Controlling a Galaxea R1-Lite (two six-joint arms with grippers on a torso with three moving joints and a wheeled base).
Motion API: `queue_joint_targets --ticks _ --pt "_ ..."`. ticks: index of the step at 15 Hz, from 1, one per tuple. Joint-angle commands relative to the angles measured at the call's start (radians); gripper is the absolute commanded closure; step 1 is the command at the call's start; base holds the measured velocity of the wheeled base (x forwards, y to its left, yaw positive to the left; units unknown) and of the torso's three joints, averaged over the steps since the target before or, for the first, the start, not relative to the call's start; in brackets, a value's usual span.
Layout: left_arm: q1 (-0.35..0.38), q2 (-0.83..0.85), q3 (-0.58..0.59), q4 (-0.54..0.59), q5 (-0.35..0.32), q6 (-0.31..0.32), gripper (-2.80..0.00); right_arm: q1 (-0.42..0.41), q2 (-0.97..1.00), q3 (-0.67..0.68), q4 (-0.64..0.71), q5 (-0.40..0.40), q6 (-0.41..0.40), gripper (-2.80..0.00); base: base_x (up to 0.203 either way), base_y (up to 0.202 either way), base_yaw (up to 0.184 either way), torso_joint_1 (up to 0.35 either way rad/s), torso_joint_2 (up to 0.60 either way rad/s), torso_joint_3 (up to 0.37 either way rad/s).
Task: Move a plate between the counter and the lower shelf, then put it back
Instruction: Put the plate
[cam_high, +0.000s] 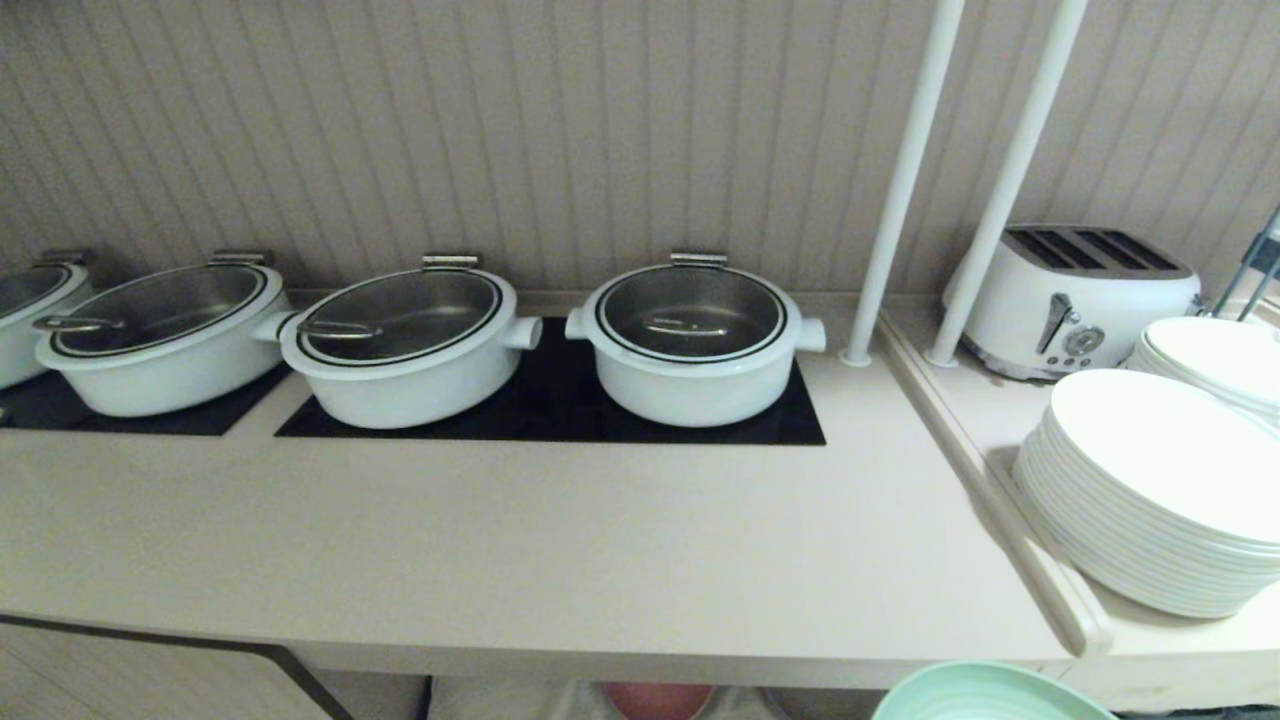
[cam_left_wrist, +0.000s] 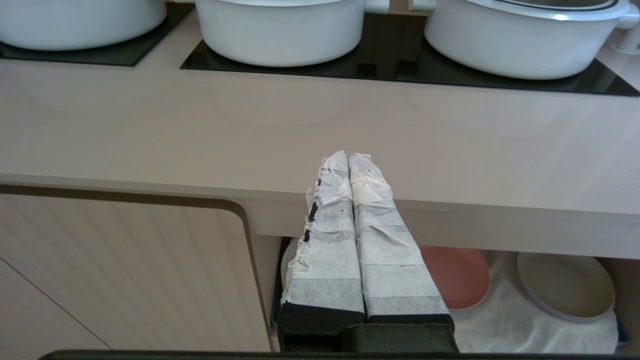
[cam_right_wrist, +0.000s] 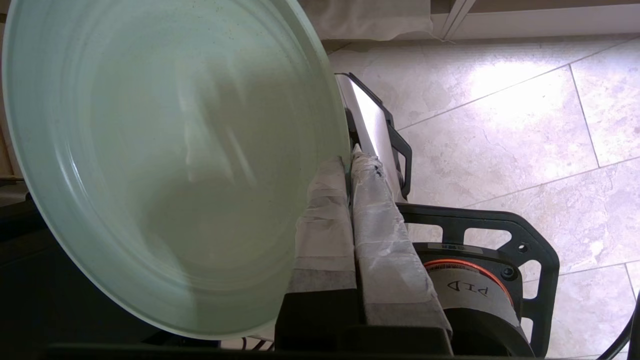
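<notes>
While the right gripper (cam_right_wrist: 349, 167) pinches the rim of the round, shallow mint-green plastic plate (cam_right_wrist: 165, 165), its tape-wrapped jaws are closed on that rim and the plate hangs tilted in the air, above the pale tiled floor (cam_right_wrist: 500, 115) and the robot's own base in the right wrist view. Head view shows only an arc of the plate (cam_high: 985, 695) at the bottom edge, below and in front of the front edge of the long pale beige counter (cam_high: 520, 560), near its right end. Plate touches neither counter nor shelf.

Left gripper (cam_left_wrist: 349, 159) is parked in front of the counter edge, jaws pressed together, holding nothing. Behind it sits the recessed lower shelf with wrinkled white cloth (cam_left_wrist: 505, 325), carrying a round pink plate (cam_left_wrist: 457, 275) and a stack of cream plates (cam_left_wrist: 565, 285).

Counter top carries white lidded pots (cam_high: 690, 345) on black glass panels; no plate lies on it. White stacked plates (cam_high: 1160, 490) and a white toaster (cam_high: 1070, 300) sit on the side ledge.

Progress judgement: mid-transfer, plate in hand between the two places. Direction of travel cannot be told from this moment, probably heading up to the counter given its height, so which leg this is stays unclear. Placement and release are left at the least.
</notes>
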Motion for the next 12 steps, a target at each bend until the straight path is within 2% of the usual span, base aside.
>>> queue_joint_targets --ticks 1,9,12 --pt "0.000 0.000 0.000 0.000 0.001 -0.001 0.00 -0.001 0.004 -0.002 0.002 0.001 0.003 0.00 0.000 0.000 0.000 0.000 0.00 0.000" --pt "0.000 0.000 0.000 0.000 0.001 -0.001 0.00 -0.001 0.030 -0.003 -0.008 0.001 0.003 0.00 0.000 0.000 0.000 0.000 0.00 0.000" --pt "0.000 0.000 0.000 0.000 0.001 -0.001 0.00 -0.002 0.066 -0.020 -0.017 0.043 0.003 0.00 0.000 0.000 0.000 0.000 0.00 0.000"
